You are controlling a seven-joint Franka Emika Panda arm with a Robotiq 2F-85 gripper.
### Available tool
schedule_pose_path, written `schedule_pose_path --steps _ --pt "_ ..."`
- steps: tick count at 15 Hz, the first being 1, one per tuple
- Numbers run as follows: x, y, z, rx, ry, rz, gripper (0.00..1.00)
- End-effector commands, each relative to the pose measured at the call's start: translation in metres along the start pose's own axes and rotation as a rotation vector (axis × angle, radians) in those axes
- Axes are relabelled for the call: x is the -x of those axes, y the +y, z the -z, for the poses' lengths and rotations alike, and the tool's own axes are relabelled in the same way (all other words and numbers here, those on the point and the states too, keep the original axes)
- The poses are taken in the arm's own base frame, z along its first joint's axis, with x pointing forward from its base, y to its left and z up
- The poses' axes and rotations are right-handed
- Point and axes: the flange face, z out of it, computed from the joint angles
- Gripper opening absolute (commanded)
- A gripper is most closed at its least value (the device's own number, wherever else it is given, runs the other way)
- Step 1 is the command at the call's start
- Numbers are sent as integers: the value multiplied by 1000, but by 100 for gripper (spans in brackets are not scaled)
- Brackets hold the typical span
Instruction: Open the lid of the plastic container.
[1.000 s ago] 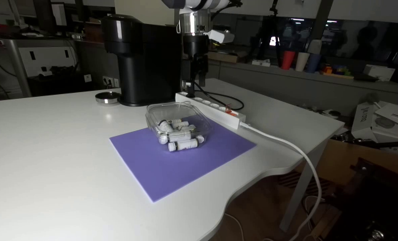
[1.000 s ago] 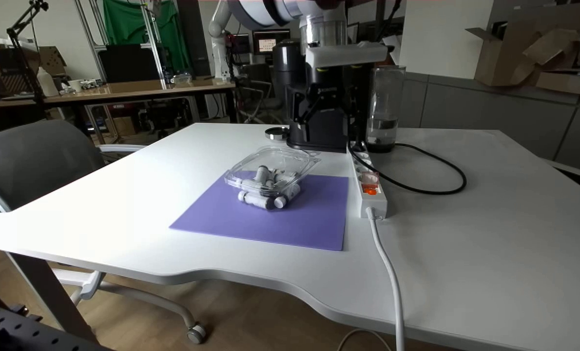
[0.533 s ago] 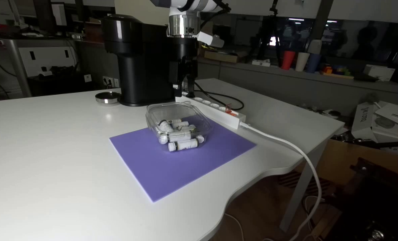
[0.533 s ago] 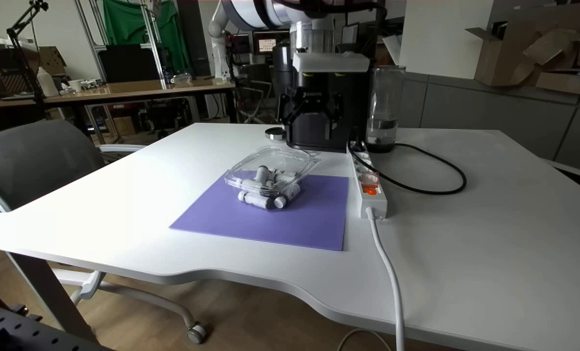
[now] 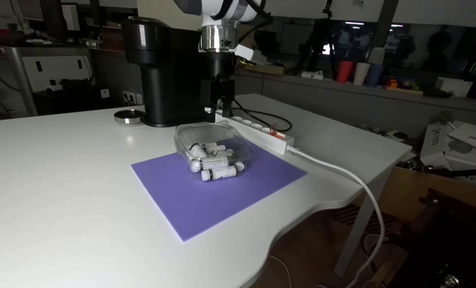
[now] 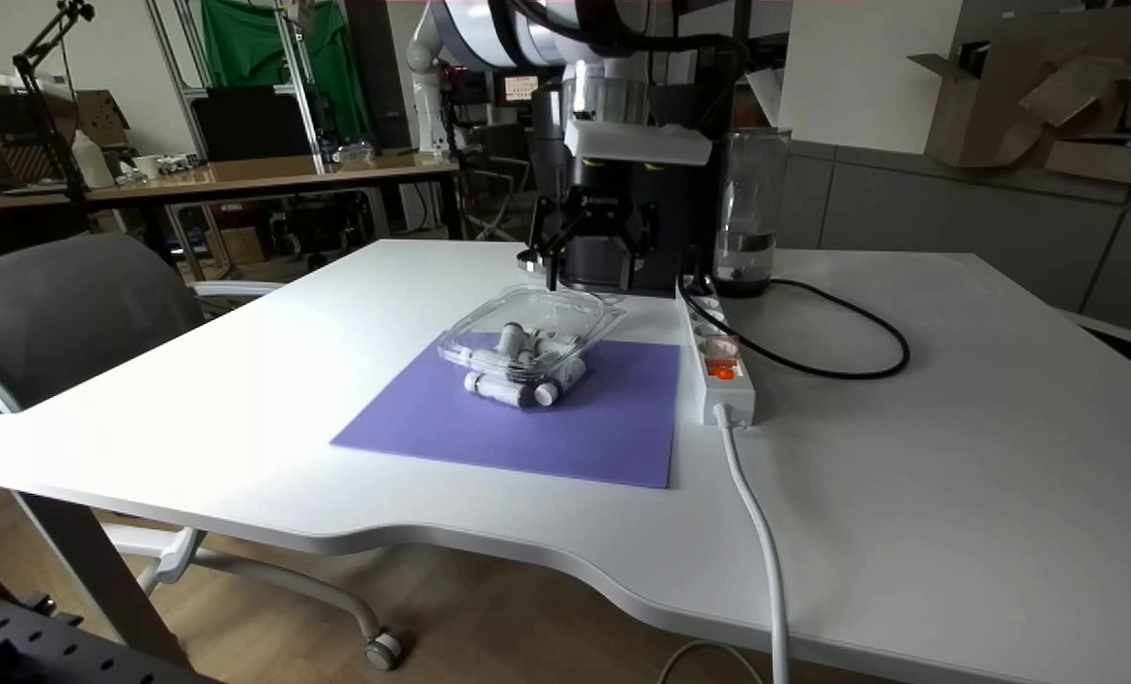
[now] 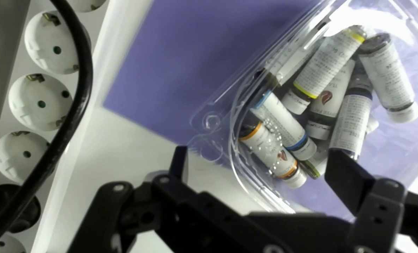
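Observation:
The transparent plastic container (image 5: 244, 158) sits on the purple mat, with several white-labelled bottles inside; it also shows in an exterior view (image 6: 475, 359). Its clear lid (image 5: 196, 132) lies over the top and looks shut; it also shows in an exterior view (image 6: 551, 304). In the wrist view two small clear tabs (image 7: 211, 121) stick out at the container's near corner. My gripper (image 7: 257, 156) is open and empty, above that corner, jaws wide apart with the rim between them in this view. It hangs over the container's far side in both exterior views (image 5: 219, 115) (image 6: 589, 277).
The purple mat (image 5: 206, 212) lies on the white table (image 5: 70, 192). A white power strip (image 5: 258, 134) with a black cable (image 7: 84, 80) stands beside the container. A black machine (image 5: 174, 76) and a metal dish (image 5: 129, 117) stand behind. A clear tank (image 6: 748, 218) is near the machine.
My gripper has moved left and then lower in both exterior views, from over the power strip to the container's far edge. The container and lid have not moved.

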Motion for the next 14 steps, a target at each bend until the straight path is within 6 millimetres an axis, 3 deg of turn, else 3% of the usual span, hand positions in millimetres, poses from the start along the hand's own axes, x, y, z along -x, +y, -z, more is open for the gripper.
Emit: schedule_pose_path --steps 1,14 --pt "-1 8 1 -18 2 7 100" --pt "3 18 -3 -10 -5 -10 100"
